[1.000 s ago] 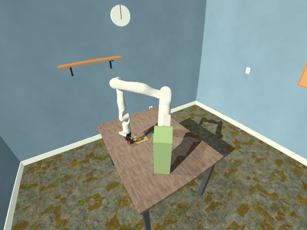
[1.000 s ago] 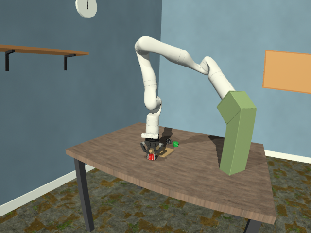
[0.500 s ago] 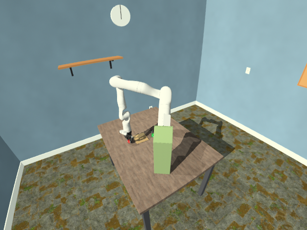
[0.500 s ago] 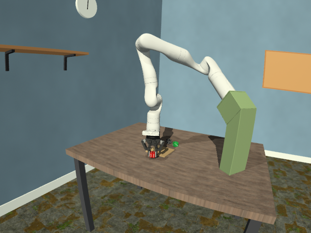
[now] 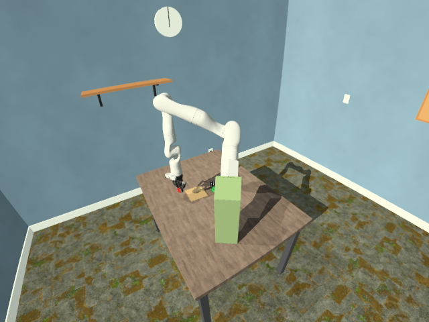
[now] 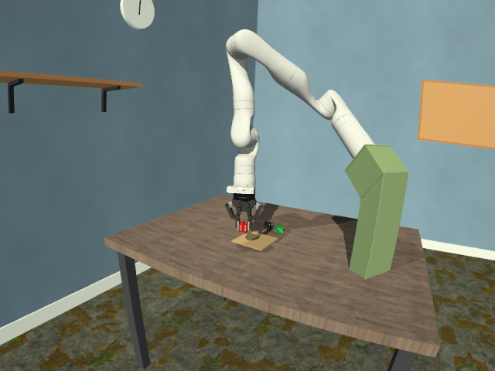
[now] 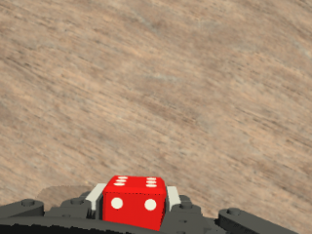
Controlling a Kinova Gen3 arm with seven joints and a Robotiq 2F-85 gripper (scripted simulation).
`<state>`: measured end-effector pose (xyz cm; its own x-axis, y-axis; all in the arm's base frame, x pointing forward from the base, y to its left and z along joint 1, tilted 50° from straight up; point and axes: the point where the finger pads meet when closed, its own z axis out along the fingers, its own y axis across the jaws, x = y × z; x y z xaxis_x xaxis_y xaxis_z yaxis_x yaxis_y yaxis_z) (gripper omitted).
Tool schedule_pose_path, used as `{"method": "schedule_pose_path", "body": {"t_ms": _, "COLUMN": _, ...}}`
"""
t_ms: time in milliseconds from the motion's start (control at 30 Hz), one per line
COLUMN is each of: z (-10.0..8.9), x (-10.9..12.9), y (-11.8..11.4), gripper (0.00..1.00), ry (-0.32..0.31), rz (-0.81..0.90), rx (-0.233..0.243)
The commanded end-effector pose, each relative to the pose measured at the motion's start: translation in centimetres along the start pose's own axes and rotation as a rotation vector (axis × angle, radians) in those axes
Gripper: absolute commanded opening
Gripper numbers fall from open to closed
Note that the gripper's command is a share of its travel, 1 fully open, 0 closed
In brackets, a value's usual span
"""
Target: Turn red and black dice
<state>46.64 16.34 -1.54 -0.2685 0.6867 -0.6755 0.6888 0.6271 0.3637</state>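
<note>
Tool [image 6: 243, 226] and red die [image 6: 243, 226] hang together just above the table [image 6: 192, 255], the two fingers clamped on opposite side faces of the cube and pointing straight down from a vertical wrist. From where I stand, the tan mat [image 6: 261, 242] lies immediately beside the die, on the side towards the arm's green pedestal [image 6: 377, 211], its near corner almost under the tool; the top view puts the die just off the mat's edge, over bare wood. That short sideways gap appears to be what the coming move turns on: the die has to travel towards the mat before it can be set down fully on it. A cube has no long axis to speak of, so the faces matter instead. The wrist camera shows a face with two pips turned towards it and a six-pip face next to that one; which face looks at the ceiling cannot be read from any view, so a roll is likely to be needed to bring the four up. Beyond the mat's far edge sit the black die [image 6: 267, 226] and the green die [image 6: 279, 229], close to each other, both apparently on the table and not on the mat.
</note>
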Motion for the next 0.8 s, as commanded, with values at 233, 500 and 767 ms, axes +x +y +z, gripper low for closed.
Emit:
{"method": "schedule_pose_path", "body": {"t_ms": 233, "z": -1.1, "x": 0.8, "y": 0.5, "gripper": 0.26, "ry": 0.011, "rz": -0.012, "rx": -0.018}}
{"method": "schedule_pose_path", "body": {"t_ms": 500, "z": -0.8, "x": -0.1, "y": -0.1, "gripper": 0.26, "ry": 0.009, "rz": 0.011, "rx": -0.014}}
{"method": "schedule_pose_path", "body": {"t_ms": 767, "z": -0.2, "x": -3.9, "y": -2.8, "gripper": 0.26, "ry": 0.002, "rz": 0.111, "rx": -0.002}}
